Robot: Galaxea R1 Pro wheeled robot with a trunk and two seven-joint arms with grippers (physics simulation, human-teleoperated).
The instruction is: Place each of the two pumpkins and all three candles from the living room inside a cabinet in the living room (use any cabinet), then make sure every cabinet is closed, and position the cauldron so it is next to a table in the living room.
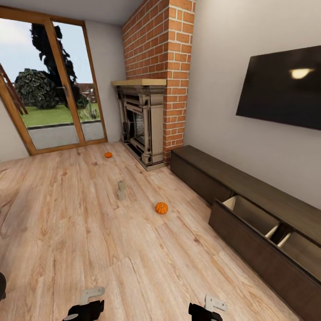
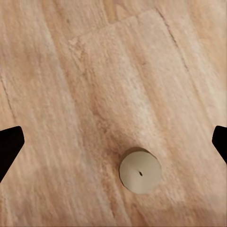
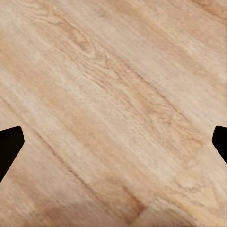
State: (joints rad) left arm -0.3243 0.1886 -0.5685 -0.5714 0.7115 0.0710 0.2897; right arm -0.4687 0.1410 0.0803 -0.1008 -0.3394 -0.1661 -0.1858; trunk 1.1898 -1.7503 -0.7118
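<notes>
- Both jaws stand wide apart and hold nothing: the left gripper hangs over a pale candle standing on the floor, the right gripper over bare boards.
- Light wood plank floor runs to a glass patio door and a brick fireplace.
- Near pumpkin lies in open floor; far pumpkin near the fireplace; two grey candles stand between them.
- The cabinet lines the wall under the television; its open drawer juts into the room.
</notes>
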